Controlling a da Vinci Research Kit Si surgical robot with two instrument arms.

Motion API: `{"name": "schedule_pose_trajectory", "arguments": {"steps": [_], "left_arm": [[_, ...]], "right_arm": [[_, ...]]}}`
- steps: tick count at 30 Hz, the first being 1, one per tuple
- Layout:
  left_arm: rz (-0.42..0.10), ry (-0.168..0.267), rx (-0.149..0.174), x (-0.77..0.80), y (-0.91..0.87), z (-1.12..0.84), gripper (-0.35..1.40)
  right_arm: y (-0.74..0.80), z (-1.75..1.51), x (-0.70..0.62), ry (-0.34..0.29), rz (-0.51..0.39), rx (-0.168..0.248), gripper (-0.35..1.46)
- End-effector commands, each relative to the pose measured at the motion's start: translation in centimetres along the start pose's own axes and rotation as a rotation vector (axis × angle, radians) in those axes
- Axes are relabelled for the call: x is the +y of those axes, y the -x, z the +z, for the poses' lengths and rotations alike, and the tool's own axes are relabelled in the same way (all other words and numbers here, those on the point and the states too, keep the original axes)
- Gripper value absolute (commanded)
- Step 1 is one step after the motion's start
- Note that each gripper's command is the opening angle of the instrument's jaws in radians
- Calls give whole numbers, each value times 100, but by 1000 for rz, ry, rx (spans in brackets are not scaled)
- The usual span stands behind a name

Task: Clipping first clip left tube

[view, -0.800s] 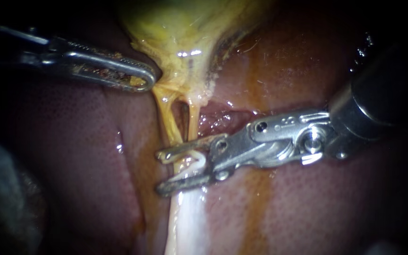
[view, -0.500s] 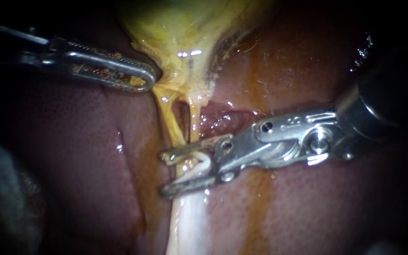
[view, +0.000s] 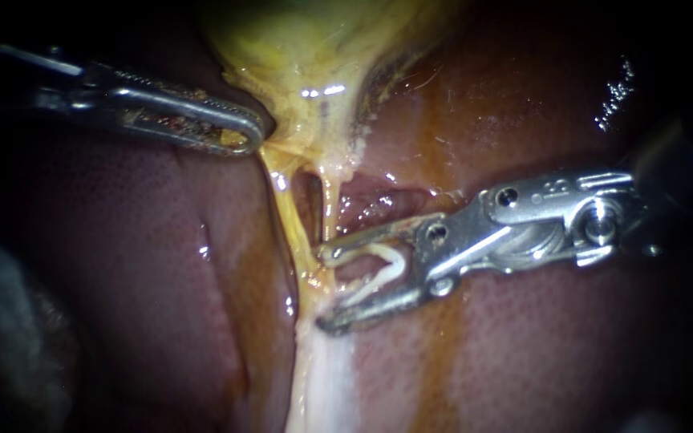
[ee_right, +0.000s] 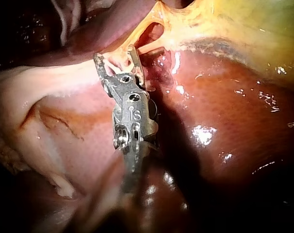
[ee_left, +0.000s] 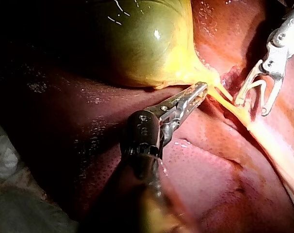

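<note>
The liver [view: 523, 353] lies beneath. The gallbladder [view: 306, 48] is pinched at its neck in the closed jaws of the left instrument [view: 250, 132]. The right instrument [view: 324, 289], jaws wide apart, cradles an open clip [view: 393, 265]. The left tube [view: 289, 216] lies just beyond its upper jaw tip.

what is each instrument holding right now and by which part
The right instrument holds an open white clip, its two legs seated along the jaws. The left instrument seems to grip yellow tissue at the neck of the gallbladder.
</note>
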State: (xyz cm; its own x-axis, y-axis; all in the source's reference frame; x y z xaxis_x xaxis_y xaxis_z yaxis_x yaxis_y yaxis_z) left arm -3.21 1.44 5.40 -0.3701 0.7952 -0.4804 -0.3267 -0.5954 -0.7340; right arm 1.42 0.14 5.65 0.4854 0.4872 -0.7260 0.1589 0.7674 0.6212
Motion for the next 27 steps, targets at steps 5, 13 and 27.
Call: {"name": "schedule_pose_trajectory", "arguments": {"steps": [5, 13, 27], "left_arm": [[0, 0, 0, 0, 0, 0, -35], [0, 0, 0, 0, 0, 0, -35], [0, 0, 0, 0, 0, 0, -35]], "right_arm": [[4, 1, 6, 0, 0, 6, 42], [11, 17, 14, -6, 56, 53, 44], [36, 36, 28, 0, 114, 81, 45]]}}
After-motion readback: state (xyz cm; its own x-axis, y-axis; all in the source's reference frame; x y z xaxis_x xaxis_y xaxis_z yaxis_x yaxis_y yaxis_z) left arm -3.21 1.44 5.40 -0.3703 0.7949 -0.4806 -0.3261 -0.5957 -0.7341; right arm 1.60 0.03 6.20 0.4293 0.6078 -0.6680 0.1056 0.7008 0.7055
